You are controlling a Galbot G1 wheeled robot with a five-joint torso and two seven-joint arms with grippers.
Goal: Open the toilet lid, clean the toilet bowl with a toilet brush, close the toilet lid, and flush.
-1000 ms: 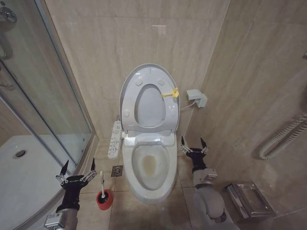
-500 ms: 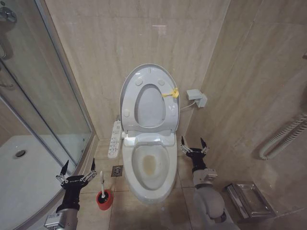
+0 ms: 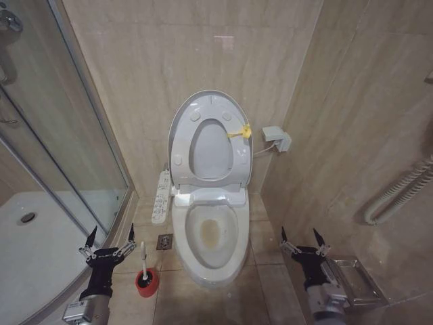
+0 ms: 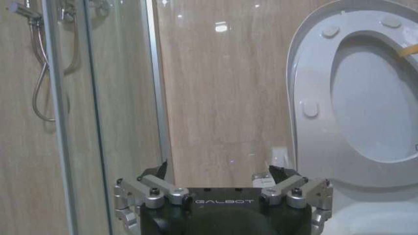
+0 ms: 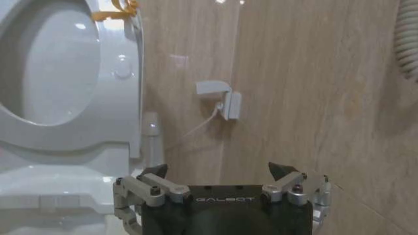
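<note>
The toilet lid [image 3: 210,99] stands upright against the back wall with the ring seat raised in front of it, and a yellow loop [image 3: 241,132] hangs at its edge. Below them the toilet bowl [image 3: 211,233] lies uncovered, with a yellowish stain at its bottom. The toilet brush [image 3: 143,256] stands in its red holder [image 3: 146,284] on the floor, left of the bowl. My left gripper [image 3: 108,240] is open just left of the brush, apart from it. My right gripper [image 3: 300,242] is open and holds nothing, low and right of the bowl. The wrist views show the left gripper [image 4: 220,171] and the right gripper [image 5: 219,171] open before the raised lid [image 4: 372,98].
A glass shower enclosure [image 3: 67,135] with a white tray [image 3: 27,237] closes off the left side. A floor drain [image 3: 165,242] and the side control panel [image 3: 162,196] lie beside the bowl. A wall box [image 3: 277,139], a hose [image 3: 399,193] and a metal holder [image 3: 352,281] are on the right.
My right gripper has drawn back from beside the bowl, moving right and nearer to me. The left gripper, the brush and the lid have stayed where they were.
</note>
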